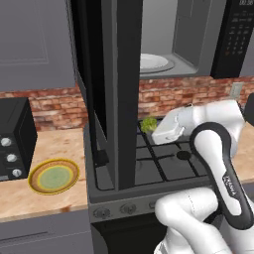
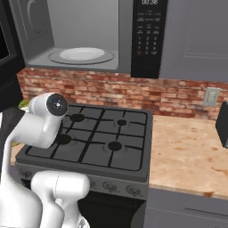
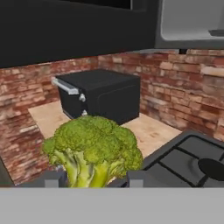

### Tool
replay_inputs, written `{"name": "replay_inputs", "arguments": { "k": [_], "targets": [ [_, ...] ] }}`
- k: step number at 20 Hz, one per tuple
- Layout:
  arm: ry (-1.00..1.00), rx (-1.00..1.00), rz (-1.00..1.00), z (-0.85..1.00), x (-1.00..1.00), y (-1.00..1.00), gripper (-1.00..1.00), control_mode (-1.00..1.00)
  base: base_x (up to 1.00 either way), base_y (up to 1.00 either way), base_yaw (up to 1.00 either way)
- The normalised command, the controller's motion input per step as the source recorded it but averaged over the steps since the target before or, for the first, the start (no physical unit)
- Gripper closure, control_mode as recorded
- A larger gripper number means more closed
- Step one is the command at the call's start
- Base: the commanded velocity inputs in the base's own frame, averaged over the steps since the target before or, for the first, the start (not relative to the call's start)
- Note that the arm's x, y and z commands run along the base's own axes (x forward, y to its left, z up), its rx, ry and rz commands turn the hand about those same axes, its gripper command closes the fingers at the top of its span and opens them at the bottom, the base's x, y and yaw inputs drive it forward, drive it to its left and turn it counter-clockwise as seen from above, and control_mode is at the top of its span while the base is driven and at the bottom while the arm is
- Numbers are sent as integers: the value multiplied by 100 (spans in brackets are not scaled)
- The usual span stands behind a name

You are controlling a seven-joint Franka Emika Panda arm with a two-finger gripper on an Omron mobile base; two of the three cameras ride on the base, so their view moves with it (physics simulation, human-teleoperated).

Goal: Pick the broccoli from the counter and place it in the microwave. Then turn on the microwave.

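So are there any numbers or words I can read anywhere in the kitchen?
"00:38", or close to it: pale digits on the clock at the top of the microwave keypad panel; blurry, so not certain.
Keypad buttons below it: small marks, too blurred to read.
Toaster oven knobs: no readable markings.
Stove knobs: none readable.

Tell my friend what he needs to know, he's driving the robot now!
Gripper: shut on the broccoli, held up over the stove, near the brick wall.
Microwave: door swung open, white plate on the turntable.
Plate: on the counter, left of the stove, nothing on it.
Done: broccoli picked up.
Left: lift it into the microwave, let go, shut the door, turn the microwave on at the keypad.
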Motion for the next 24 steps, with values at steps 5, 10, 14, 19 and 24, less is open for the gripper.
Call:
{"name": "replay_inputs", "arguments": {
  "k": [5,10,14,19,24],
  "targets": [
    [1,-2,-15,90,-19,-32,100,-100,0,0,0],
    [-1,-5,-13,90,-7,-10,100,-100,0,0,0],
    [0,-6,-15,86,9,-9,100,-100,0,0,0],
    [-2,-8,-16,57,26,-19,100,-100,0,0,0],
    [-9,-7,-19,7,36,-34,100,-100,0,0,0]
  ]
}}
